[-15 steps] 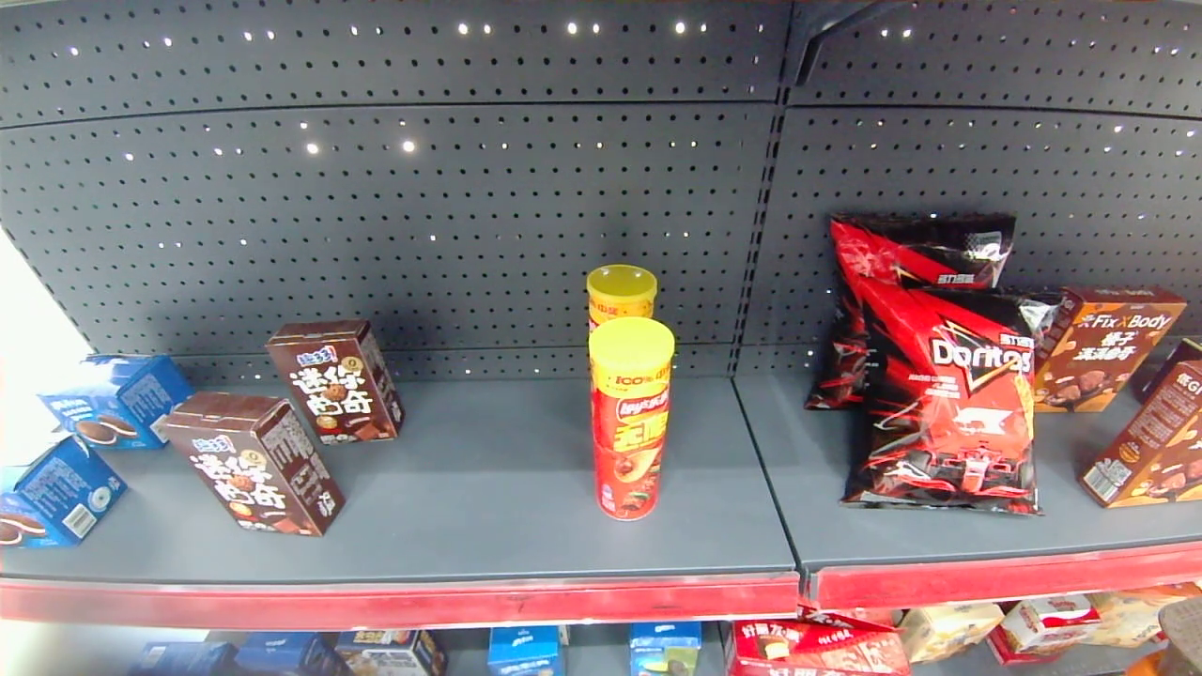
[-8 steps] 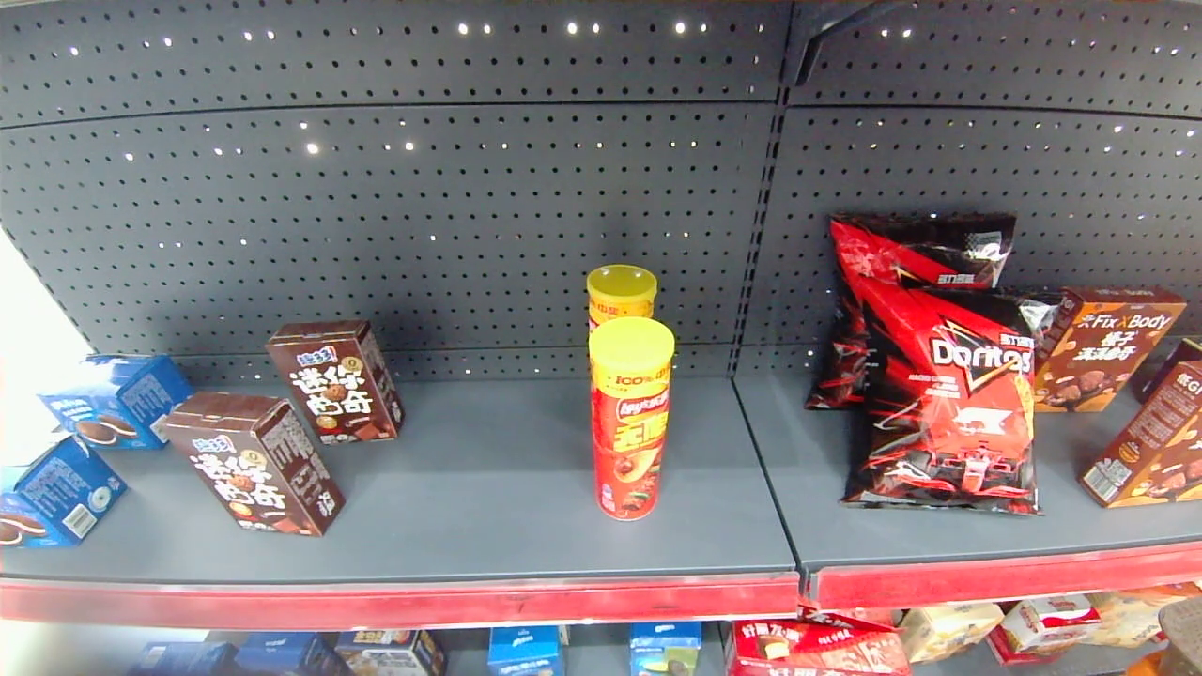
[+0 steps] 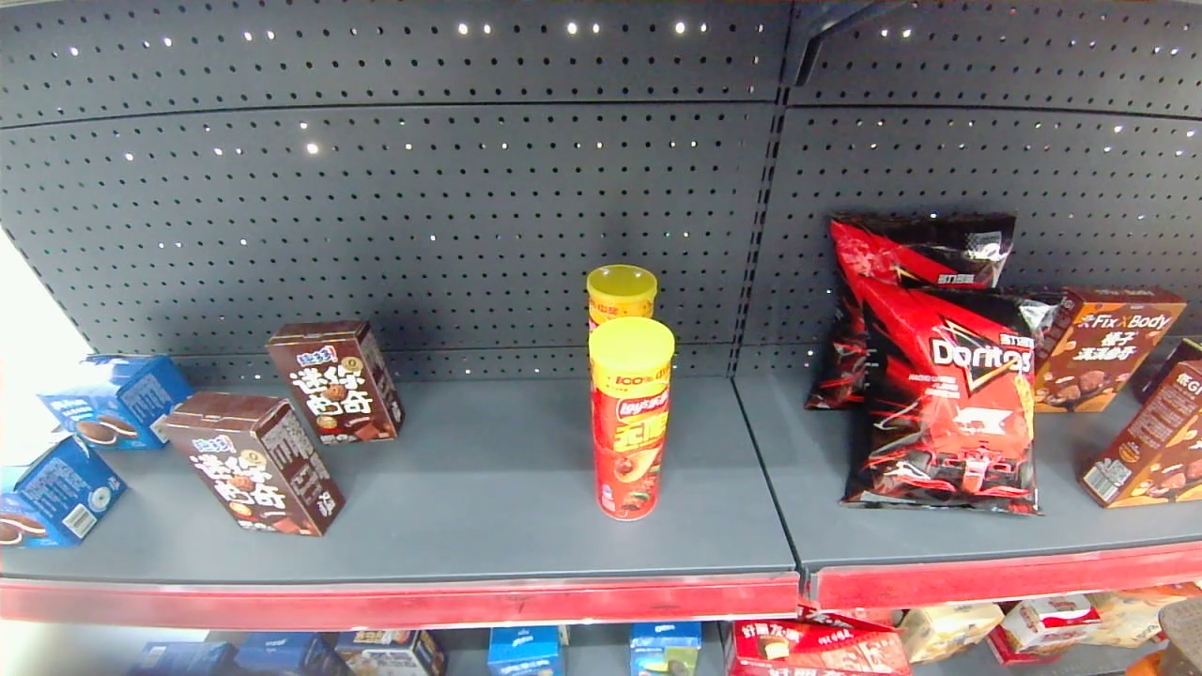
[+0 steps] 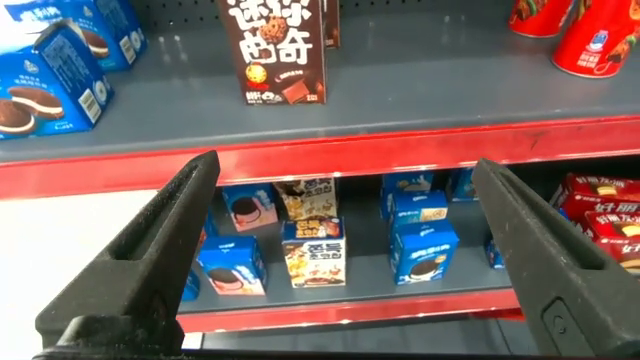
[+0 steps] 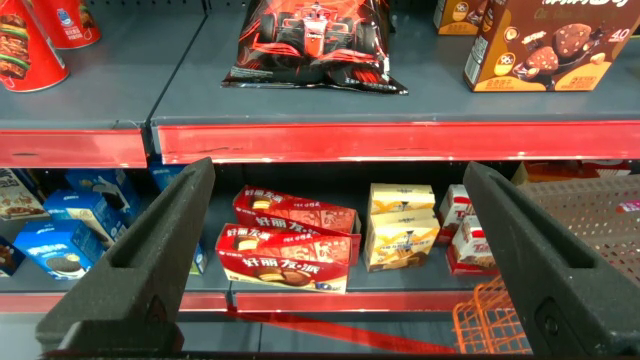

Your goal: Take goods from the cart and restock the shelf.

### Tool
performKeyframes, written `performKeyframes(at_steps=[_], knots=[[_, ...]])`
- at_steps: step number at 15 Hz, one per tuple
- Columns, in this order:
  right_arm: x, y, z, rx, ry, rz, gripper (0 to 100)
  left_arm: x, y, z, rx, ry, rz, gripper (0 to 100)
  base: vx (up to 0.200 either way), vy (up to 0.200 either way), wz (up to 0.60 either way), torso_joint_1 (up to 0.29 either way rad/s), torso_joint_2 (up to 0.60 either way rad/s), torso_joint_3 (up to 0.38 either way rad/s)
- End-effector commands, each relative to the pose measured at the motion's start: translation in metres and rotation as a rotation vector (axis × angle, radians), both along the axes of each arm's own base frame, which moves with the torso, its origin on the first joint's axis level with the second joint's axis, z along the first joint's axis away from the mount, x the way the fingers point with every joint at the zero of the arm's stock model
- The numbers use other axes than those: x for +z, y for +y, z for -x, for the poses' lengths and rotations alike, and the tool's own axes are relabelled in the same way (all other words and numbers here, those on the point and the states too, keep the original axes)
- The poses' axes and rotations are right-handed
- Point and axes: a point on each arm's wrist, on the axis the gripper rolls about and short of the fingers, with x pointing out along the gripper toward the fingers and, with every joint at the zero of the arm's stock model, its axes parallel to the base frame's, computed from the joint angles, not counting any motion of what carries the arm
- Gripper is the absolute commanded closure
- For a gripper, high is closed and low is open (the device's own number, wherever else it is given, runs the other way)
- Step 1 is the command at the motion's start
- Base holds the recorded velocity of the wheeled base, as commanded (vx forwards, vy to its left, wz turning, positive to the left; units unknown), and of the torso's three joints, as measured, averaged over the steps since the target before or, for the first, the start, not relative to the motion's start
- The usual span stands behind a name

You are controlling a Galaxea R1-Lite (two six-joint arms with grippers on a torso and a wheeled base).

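Both my left gripper (image 4: pixel 342 165) and right gripper (image 5: pixel 338 168) hang spread and empty in front of the shelf (image 3: pixel 470 488), ready to pick. The cart (image 5: pixel 590 215) sits near my right gripper, so I judge fetching comes first.

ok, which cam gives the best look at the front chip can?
Head view: the front can stands upright and shows whole, from lid to base. The left wrist view catches its lower part at the frame edge, and the right wrist view likewise.

The head camera looks down on the shelf (image 3: pixel 488 469) from close by. Both wrist cameras face it from lower, sharing its red edge (image 4: pixel 330 150).
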Motion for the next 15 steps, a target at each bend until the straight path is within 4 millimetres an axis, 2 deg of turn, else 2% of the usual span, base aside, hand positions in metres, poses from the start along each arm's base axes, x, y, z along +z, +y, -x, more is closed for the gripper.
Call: performKeyframes(at_steps=[1, 15], knots=[[0.0, 0.0, -0.0001, 0.001, 0.001, 0.0, 0, 0.0001, 0.0, -0.0002, 0.002, 0.002, 0.001, 0, 0.0, 0.0, 0.0, 0.0, 0.0, 0.0], [0.0, -0.0001, -0.0001, -0.002, 0.001, 0.0, 0, 0.0001, 0.0, -0.0002, 0.002, 0.002, 0.001, 0, 0.0, 0.0, 0.0, 0.0, 0.0, 0.0]])
